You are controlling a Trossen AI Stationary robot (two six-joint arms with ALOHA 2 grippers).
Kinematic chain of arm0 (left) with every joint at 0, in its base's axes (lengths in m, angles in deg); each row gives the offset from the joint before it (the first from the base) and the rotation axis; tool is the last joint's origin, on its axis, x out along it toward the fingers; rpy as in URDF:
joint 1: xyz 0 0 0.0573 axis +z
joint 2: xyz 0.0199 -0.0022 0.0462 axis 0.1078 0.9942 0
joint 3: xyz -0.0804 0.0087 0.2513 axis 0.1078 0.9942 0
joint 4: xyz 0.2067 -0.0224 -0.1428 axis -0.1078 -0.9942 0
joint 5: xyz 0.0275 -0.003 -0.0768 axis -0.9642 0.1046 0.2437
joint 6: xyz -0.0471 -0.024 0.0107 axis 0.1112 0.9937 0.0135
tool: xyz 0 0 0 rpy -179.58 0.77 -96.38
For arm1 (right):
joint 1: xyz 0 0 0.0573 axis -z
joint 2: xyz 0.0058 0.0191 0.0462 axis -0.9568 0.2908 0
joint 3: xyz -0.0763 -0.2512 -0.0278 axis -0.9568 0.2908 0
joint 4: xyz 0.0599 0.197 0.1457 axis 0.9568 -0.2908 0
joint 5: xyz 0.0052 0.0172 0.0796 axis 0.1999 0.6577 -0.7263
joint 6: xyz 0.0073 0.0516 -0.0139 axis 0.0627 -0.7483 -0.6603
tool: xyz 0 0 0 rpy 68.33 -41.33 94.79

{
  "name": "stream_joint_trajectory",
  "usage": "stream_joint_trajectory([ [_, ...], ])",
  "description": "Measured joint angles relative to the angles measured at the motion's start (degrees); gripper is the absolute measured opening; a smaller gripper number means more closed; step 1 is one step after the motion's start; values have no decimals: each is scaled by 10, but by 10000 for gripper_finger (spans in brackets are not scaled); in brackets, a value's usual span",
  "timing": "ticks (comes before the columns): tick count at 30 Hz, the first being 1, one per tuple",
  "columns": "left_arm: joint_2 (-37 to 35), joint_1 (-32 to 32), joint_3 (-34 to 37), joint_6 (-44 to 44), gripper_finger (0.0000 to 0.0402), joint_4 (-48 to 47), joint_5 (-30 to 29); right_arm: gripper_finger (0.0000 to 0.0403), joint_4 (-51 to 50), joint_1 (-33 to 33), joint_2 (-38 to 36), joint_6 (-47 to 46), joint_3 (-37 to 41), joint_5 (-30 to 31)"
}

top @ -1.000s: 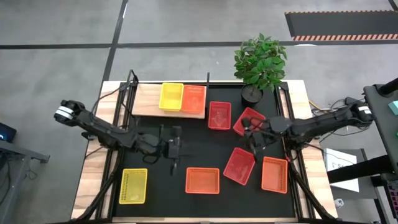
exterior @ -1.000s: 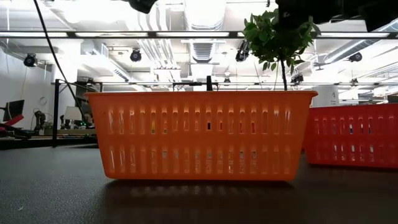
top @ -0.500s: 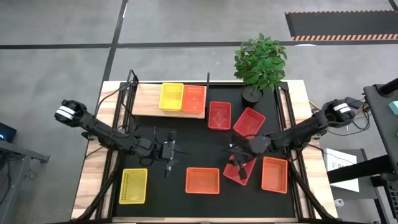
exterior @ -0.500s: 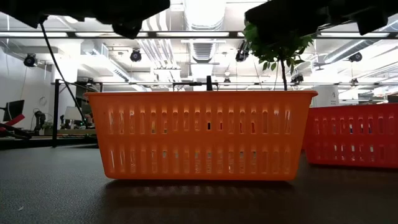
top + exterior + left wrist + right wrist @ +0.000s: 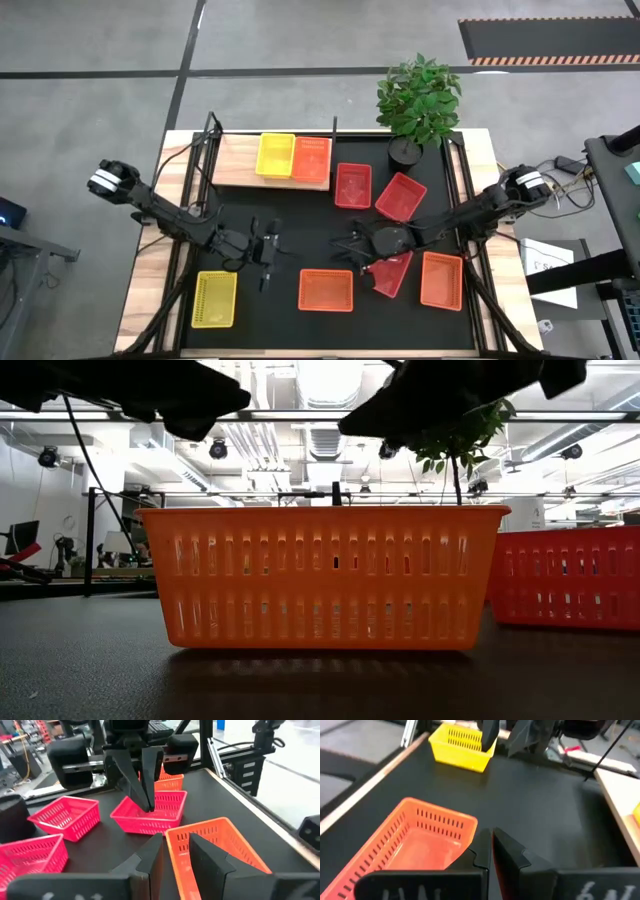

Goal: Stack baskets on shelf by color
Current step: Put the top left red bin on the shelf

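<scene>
Starting at the left of the black mat (image 5: 310, 235), we are seeing a lone yellow basket (image 5: 215, 298) sitting near the front corner, well apart from the shelf (image 5: 240, 160) at the back, where a yellow basket on the shelf (image 5: 275, 155) and an orange basket beside it (image 5: 311, 158) are already sitting side by side. Our left gripper (image 5: 265, 250) is hovering between the lone yellow one and the front orange basket (image 5: 326, 289), fingers parted a little and holding nothing. Our right gripper (image 5: 352, 248) is hanging just past that orange basket's far right corner, fingers pressed together and empty, beside a tilted red basket (image 5: 390, 272). Further right, two red baskets (image 5: 353, 185) are lying behind and another orange basket (image 5: 441, 280) is waiting at the front. We are judging that we are lining up on the front orange basket; next, one gripper is needing to spread over its rim and close.
</scene>
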Motion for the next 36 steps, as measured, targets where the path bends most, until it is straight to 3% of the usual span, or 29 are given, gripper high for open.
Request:
stream_joint_trajectory([
  [10, 0, 0, 13, 48, 80, 20, 0, 20, -82, 7, 7, 8, -70, 0],
  [17, 0, 0, 10, 47, 80, 20, -3, 75, -90, 9, 7, 10, -75, 4],
  [22, 0, 0, 9, 48, 80, 20, -35, 112, -103, 10, 7, 21, -69, 16],
  [29, 0, 0, 9, 63, 80, 24, -39, 139, -101, 27, 7, 105, -69, 19],
  [36, 0, 0, 8, 64, 80, 49, -39, 136, -53, 70, 7, 209, -68, 19],
])
